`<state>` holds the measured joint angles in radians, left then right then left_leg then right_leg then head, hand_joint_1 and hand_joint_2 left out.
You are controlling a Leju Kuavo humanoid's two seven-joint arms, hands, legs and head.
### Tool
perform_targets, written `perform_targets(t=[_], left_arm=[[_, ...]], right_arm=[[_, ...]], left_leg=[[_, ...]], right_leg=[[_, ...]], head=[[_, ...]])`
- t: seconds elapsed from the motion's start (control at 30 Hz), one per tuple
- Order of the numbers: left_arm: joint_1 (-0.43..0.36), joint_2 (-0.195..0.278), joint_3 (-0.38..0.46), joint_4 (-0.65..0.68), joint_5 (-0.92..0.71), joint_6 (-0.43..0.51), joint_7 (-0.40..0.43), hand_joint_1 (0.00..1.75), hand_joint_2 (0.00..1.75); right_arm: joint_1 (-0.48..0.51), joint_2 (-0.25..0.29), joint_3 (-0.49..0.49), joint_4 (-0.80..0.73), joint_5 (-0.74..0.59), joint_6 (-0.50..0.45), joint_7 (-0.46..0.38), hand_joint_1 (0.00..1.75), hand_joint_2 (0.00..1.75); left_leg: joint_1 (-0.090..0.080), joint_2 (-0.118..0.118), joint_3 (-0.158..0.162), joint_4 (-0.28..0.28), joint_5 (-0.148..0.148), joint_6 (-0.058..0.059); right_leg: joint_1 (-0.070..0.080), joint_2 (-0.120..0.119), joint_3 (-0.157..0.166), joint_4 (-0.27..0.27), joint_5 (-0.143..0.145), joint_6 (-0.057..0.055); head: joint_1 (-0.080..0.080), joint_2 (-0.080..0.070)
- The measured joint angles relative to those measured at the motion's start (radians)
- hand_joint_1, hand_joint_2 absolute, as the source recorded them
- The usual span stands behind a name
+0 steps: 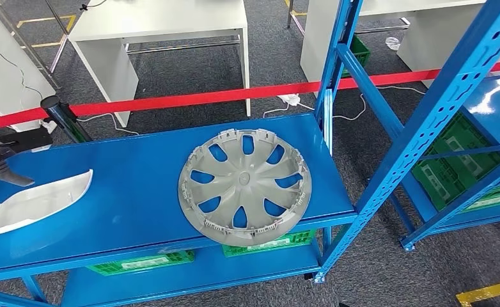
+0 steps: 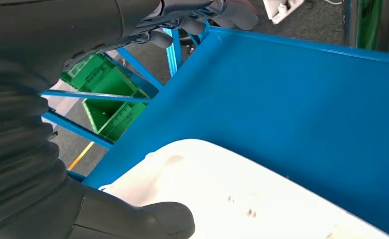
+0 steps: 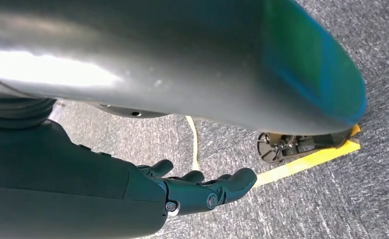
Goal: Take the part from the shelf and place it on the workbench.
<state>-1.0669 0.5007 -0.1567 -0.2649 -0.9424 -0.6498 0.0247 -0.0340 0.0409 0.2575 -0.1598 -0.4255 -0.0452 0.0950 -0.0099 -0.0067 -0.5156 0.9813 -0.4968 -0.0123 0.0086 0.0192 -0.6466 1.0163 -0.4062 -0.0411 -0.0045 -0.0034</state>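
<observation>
White part is lying flat at the left end of the blue shelf, with one end running out of the head view. So we're at the reach-and-grasp step: nothing lifted yet.

Our left hand hovers just beside the part's far edge with fingers spread and nothing in them. From the left wrist view the thumb sits right over the white surface. Honestly, we can't tell whether it's touching or just above, since that angle is too close. Our right hand hangs by our side over the carpet, fingers loosely apart and empty.

Next move, as we read it: get the fingers around the part's thin curved rim and close before lifting. It looks like a shallow, smooth shell, so a slip seems likely if the grip only catches the edge.

Room-wise, the grey hubcap sits well apart to the right, overhanging the shelf's front edge a bit, so we'd steer clear of it. A black stanchion and the red tape stand close behind the shelf. The blue upright is at the far right. Straight up and back toward us looks like the open way out.
</observation>
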Motion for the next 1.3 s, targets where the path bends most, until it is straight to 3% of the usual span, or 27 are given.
perform_targets(t=[0.1,0.3,0.47,0.6,0.9,1.3], left_arm=[[0.042,0.043,-0.005,-0.026,0.036,0.016,-0.129,0.00,1.75],[0.138,0.091,-0.006,-0.093,0.110,0.057,-0.211,0.00,1.75],[0.272,0.109,-0.015,-0.209,0.192,0.124,-0.205,0.00,1.75],[0.330,0.107,-0.028,-0.289,0.230,0.138,-0.178,0.00,1.75],[0.372,0.107,-0.055,-0.383,0.292,0.138,-0.168,0.00,1.75],[0.368,0.089,-0.114,-0.424,0.451,0.134,-0.189,0.00,1.75]], right_arm=[[0.001,0.003,0.000,0.000,-0.011,-0.007,-0.001,0.00,0.00],[0.002,0.005,0.000,0.000,-0.012,-0.012,0.001,0.00,0.00],[0.002,0.005,0.000,0.000,-0.013,-0.012,-0.006,0.00,0.00],[0.001,0.005,0.000,0.000,-0.015,-0.011,-0.013,0.00,0.00],[0.002,0.004,0.000,0.000,-0.019,-0.011,-0.015,0.00,0.00],[0.002,0.005,0.000,0.000,-0.045,-0.016,-0.008,0.00,0.00]], left_leg=[[0.000,0.000,0.000,0.000,0.000,0.000],[0.000,0.001,0.001,0.000,-0.001,-0.001],[-0.001,0.001,0.002,0.000,-0.001,-0.001],[-0.001,0.001,0.002,0.000,-0.001,-0.001],[-0.001,0.001,0.002,0.000,-0.001,-0.002],[-0.001,0.001,0.002,0.000,-0.001,-0.002]], right_leg=[[0.000,0.000,0.000,0.000,0.000,0.000],[0.000,0.001,0.000,0.000,-0.001,-0.001],[0.002,0.001,0.001,-0.001,-0.001,-0.001],[0.002,0.000,0.001,-0.001,-0.001,-0.001],[0.002,0.000,0.001,-0.001,-0.001,-0.001],[0.002,0.001,0.001,-0.001,-0.001,-0.001]], head=[[0.000,0.000],[0.000,0.000],[0.000,0.000],[0.000,0.000],[0.000,0.000],[0.000,0.000]])
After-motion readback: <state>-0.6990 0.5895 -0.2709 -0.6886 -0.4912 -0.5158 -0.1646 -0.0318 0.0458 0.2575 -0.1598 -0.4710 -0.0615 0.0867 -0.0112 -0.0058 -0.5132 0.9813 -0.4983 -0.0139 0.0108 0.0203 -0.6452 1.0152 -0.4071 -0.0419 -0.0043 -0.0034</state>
